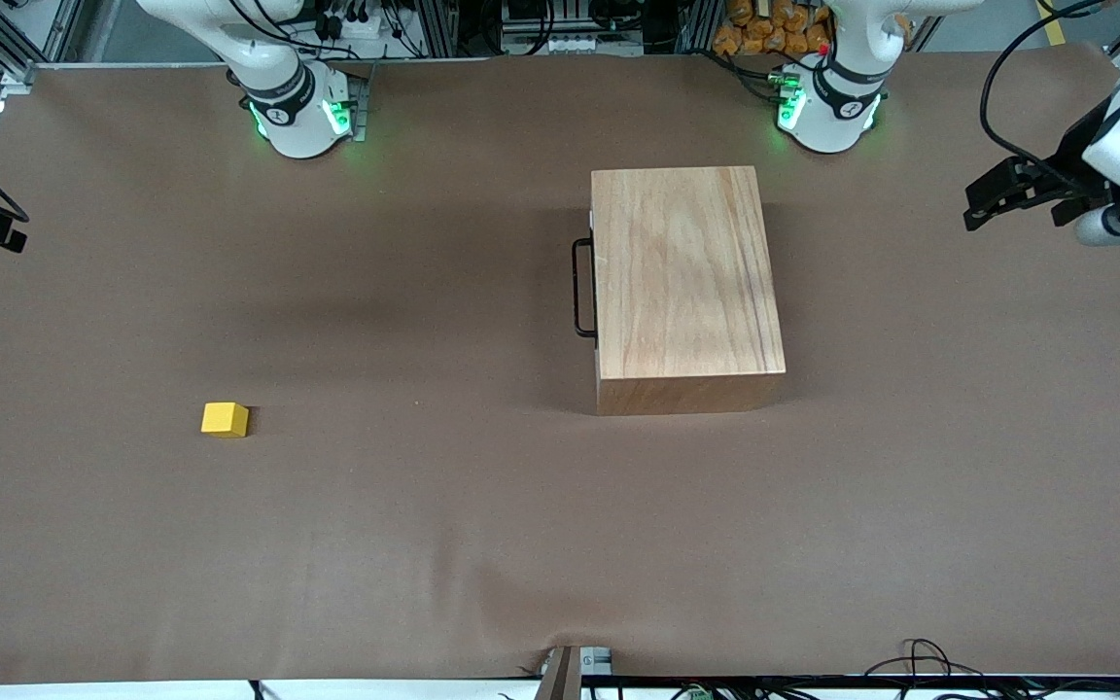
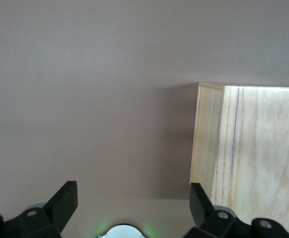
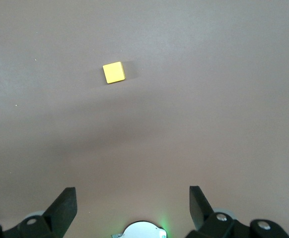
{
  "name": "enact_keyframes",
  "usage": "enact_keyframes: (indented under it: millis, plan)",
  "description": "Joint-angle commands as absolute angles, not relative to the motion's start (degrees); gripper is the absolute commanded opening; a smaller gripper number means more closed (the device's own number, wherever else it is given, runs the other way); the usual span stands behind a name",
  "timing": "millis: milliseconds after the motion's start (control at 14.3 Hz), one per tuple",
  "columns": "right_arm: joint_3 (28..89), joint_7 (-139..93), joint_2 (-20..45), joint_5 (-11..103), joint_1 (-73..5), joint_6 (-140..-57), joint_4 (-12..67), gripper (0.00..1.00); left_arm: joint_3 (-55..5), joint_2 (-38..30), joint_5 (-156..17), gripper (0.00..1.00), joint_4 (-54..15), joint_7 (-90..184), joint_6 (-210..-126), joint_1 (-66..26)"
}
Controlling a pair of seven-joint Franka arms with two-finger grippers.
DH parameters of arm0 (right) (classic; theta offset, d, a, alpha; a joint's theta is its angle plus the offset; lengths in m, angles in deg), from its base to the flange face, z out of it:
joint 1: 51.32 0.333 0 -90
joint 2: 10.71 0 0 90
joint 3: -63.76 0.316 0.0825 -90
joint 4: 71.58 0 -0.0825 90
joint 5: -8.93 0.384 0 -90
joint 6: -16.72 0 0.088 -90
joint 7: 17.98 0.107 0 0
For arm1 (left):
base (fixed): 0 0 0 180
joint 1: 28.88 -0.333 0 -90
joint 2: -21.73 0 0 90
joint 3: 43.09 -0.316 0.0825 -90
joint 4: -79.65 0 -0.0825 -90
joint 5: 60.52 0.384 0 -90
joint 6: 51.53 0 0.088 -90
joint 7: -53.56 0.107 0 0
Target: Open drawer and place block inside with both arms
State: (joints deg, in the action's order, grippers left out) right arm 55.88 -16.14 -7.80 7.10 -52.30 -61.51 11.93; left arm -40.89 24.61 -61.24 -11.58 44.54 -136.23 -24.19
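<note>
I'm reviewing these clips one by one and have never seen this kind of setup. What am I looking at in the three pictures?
Two white robot arms stand at a brown table. The wide picture looks down from across the table; the other two come from cameras on each arm's wrist. The left claw hangs open and empty over the table beside a closed wooden box, whose drawer handle faces the right arm's end. The right claw, also open and empty, hangs above a small yellow block, which lies alone toward the right arm's end, nearer the front camera than the box. Nothing is held yet.
</note>
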Motion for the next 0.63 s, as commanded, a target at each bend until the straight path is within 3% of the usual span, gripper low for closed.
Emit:
enact_keyframes:
  millis: [0,279,559]
  plan:
    - [56.46,-15.87,-7.37,6.03,-53.08,-60.97,10.60,1.00,-40.19,20.77,-60.96,1.00,-7.55,44.15,-135.72,-22.91]
    - [56.46,-15.87,-7.46,5.94,-53.17,-60.88,10.51,1.00,-36.77,16.29,-60.52,1.00,-5.61,39.16,-138.53,-17.65]
    - [56.46,-15.87,-7.37,6.03,-53.08,-60.97,10.51,1.00,-36.23,6.12,-60.08,1.00,0.44,27.30,-141.96,-8.34]
